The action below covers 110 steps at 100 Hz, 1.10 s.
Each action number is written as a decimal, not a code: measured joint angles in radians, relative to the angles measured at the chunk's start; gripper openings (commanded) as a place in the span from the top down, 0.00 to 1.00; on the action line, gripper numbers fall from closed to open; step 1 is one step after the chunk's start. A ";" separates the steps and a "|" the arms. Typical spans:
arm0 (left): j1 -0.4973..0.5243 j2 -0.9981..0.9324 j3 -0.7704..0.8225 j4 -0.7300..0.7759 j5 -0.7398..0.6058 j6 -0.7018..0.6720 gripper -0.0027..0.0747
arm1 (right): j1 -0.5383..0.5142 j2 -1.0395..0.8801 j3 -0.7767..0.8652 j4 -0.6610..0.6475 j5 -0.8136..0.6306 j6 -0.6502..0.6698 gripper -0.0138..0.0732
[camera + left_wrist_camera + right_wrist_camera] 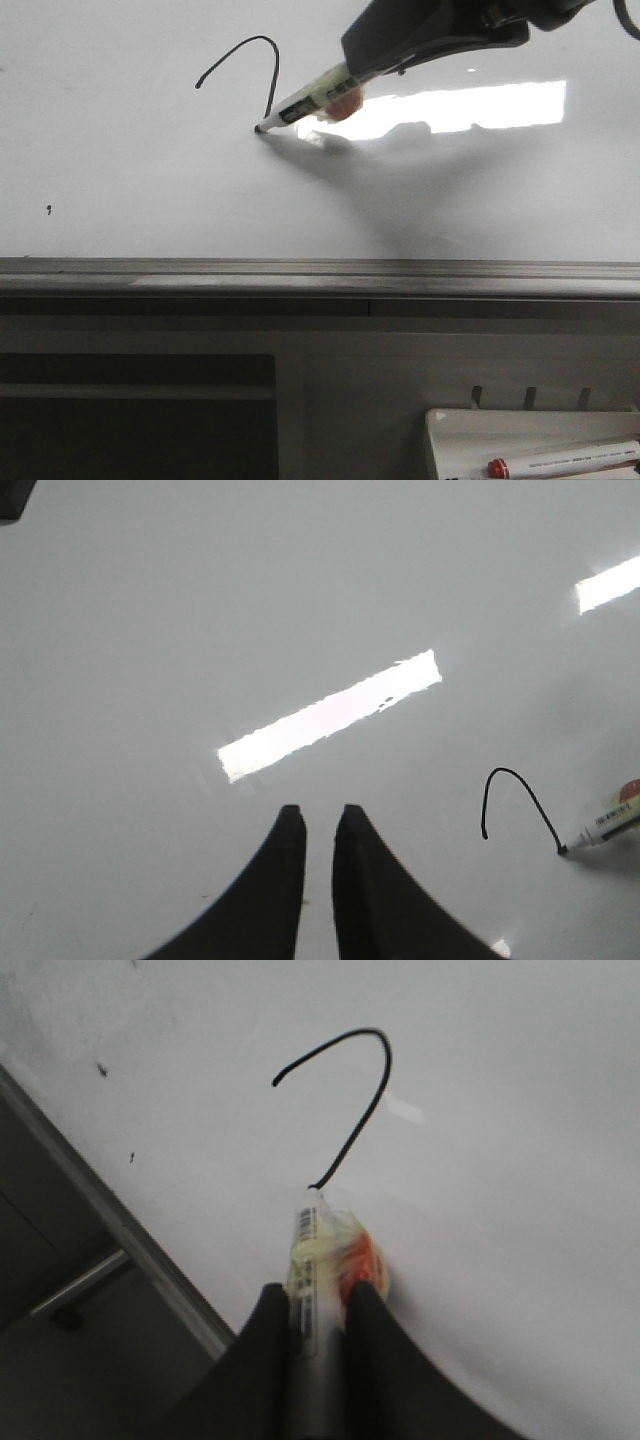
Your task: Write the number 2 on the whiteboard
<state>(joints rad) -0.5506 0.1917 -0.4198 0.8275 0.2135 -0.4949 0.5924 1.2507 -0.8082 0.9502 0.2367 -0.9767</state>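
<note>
The whiteboard (pixel 150 170) is a glossy white board with a grey edge rail. On it is a thin black hooked line (pixel 258 58), the top of the number 2, ending at the marker tip. My right gripper (pixel 352 72) is shut on a white marker (pixel 305 100) whose black tip touches the board at the stroke's lower end. In the right wrist view the marker (pixel 312 1260) sits between the fingers and the stroke (pixel 358 1090) curves away from its tip. My left gripper (pixel 320 815) hovers over bare board, jaws almost together and empty; the stroke (pixel 515 798) shows beside it.
A bright rectangular light reflection (pixel 470 105) lies on the board. A tiny black speck (pixel 49 209) is at the left. The grey rail (pixel 320 275) runs along the board's near edge. A small white tray (pixel 530 440) at lower right holds a red-capped marker (pixel 565 461).
</note>
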 measured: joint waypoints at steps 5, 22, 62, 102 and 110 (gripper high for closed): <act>0.000 0.000 0.000 0.000 0.000 0.000 0.90 | 0.022 0.023 -0.008 0.000 0.002 0.000 0.91; 0.000 0.000 0.000 0.000 0.000 0.000 0.90 | 0.124 0.133 -0.088 0.000 0.004 0.000 0.91; 0.000 0.000 0.000 0.002 0.000 0.000 0.90 | 0.105 0.112 -0.063 -0.002 0.004 0.000 0.91; 0.000 0.000 0.000 0.017 -0.002 0.000 0.90 | -0.081 -0.151 0.163 -0.004 0.062 0.004 0.91; 0.000 0.000 0.000 0.017 -0.003 0.000 0.90 | -0.095 -0.175 0.170 -0.013 0.070 0.008 0.91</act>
<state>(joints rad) -0.5506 0.1917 -0.4198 0.8441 0.2101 -0.4949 0.4973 1.0753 -0.6382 0.9373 0.3069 -0.9685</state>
